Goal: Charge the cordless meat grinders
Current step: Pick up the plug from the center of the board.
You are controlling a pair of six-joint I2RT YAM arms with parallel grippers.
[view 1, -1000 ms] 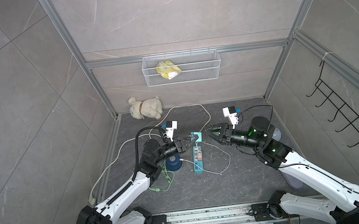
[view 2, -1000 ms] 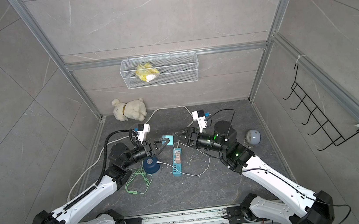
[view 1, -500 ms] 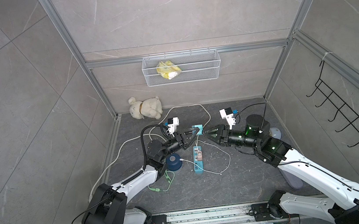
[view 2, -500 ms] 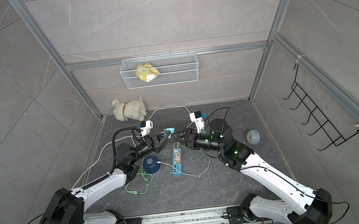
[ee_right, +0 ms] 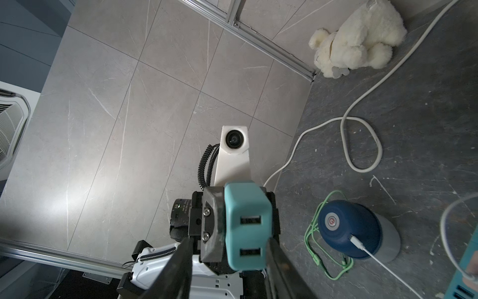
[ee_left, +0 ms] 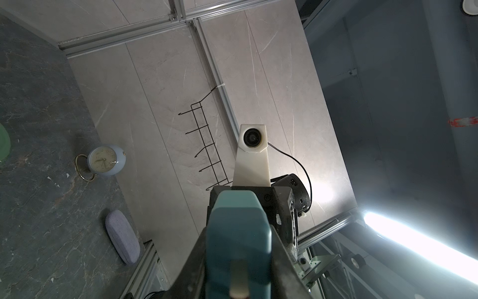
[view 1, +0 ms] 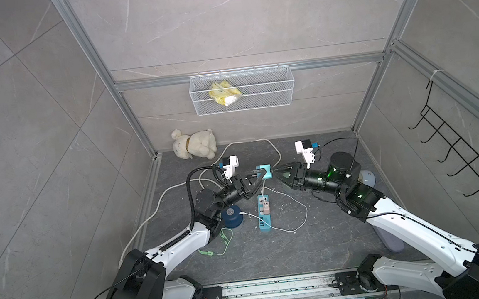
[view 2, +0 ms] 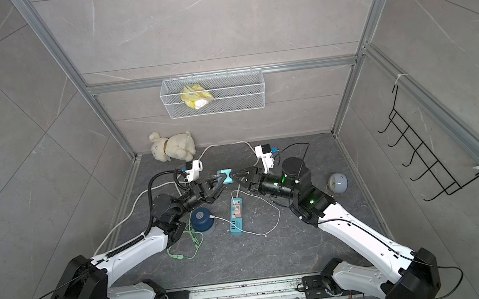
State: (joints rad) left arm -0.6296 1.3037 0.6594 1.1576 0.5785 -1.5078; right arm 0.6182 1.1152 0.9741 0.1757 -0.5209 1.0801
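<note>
My left gripper is shut on a teal USB charger block, held up above the floor. In the right wrist view the block shows two ports and sits between the jaws of my right gripper, which is open. One right finger is at the block's side. The other stands off beside a left finger. The navy cordless meat grinder stands on the floor with a white cable plugged in. Only a green edge of the mint one shows.
A teal power strip lies mid-floor with a pink plug in it, and a green cable is coiled near the navy grinder. A plush toy, wire basket, ball clock, glasses case and wall hooks are around.
My left gripper carried the teal block up and toward the back. My right gripper came in to meet it, and its jaws narrowed around the block.
</note>
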